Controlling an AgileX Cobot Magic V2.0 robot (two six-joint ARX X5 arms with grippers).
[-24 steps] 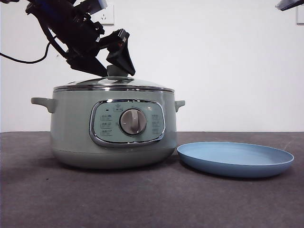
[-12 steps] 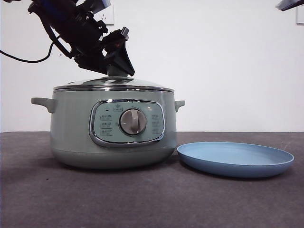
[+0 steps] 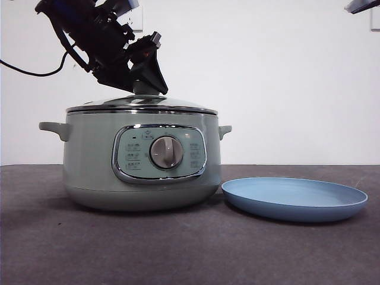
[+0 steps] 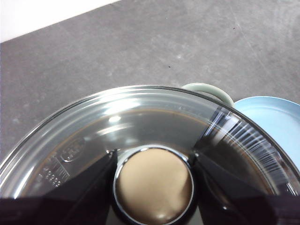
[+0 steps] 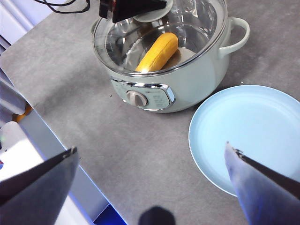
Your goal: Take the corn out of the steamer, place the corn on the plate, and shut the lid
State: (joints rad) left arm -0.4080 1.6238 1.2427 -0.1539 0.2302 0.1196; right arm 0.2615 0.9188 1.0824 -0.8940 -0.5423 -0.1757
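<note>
Front view: my left gripper sits upper left, on the lid's knob; the lid covers the steamer.

Left wrist: my jaws squeeze the knob.

Right wrist: my right gripper is wide open. The corn is inside; the plate has nothing.

Reached down from the upper left of the front view: left gripper, black jaws set on either side of the lid's knob (contact too close to judge). Hung high at the top right corner: right gripper, jaws spread wide.
</note>
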